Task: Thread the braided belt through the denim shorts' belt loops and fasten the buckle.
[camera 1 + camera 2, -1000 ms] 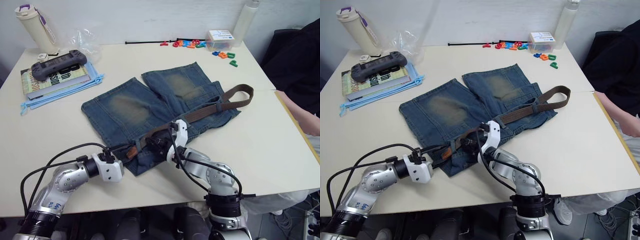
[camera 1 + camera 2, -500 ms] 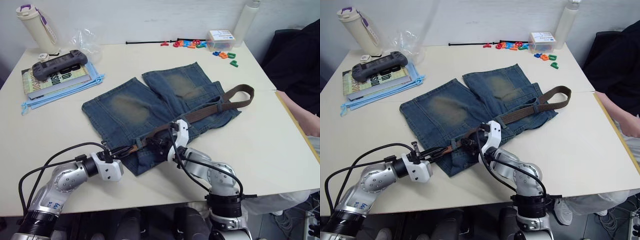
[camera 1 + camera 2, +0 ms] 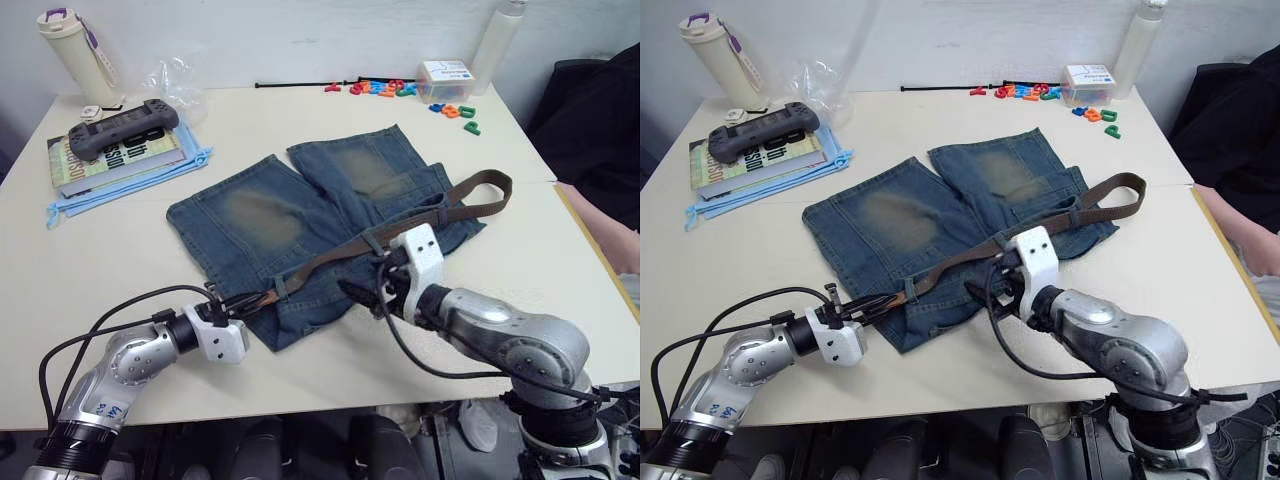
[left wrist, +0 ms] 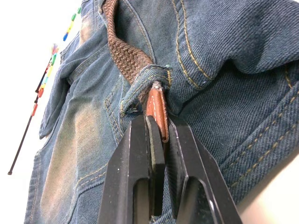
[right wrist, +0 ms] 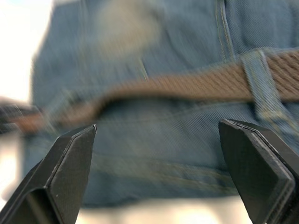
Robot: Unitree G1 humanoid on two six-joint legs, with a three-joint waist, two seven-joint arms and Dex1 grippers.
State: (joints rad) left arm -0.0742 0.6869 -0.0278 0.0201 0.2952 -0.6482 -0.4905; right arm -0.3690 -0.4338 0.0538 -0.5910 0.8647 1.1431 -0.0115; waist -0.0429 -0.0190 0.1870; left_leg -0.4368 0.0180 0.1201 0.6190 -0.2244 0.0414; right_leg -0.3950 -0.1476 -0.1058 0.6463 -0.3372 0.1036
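Change since the earlier frames: our right gripper (image 3: 368, 291) has left the waistband by the belt's leather tip and swung out toward the robot's right, now over the middle of the waistband; our left gripper (image 4: 158, 140) has stayed on the tip.
Left fingers: closed tight on the tan leather tip of the braided belt (image 3: 330, 260), just where it emerges from a belt loop (image 4: 145, 79).
Right fingers: spread wide, holding nothing — the wrist view shows them hovering over the belt and a second belt loop (image 5: 261, 84).
Task item location: the denim shorts (image 3: 300, 210) lie flat mid-tabletop (image 3: 120, 250), the belt running along the waistband through several loops, its far end curling off the shorts toward the robot's right.
Buckle: we cannot make it out in these views.
Risk 1: a pull on the tip with nothing pinning the denim would, in our judgement, drag the whole garment toward the tabletop edge rather than feed the belt.
Risk 2: the grip sits on the very end of the tip — it could slip out under load.
Risk 3: the braid may bunch at a loop and jam.
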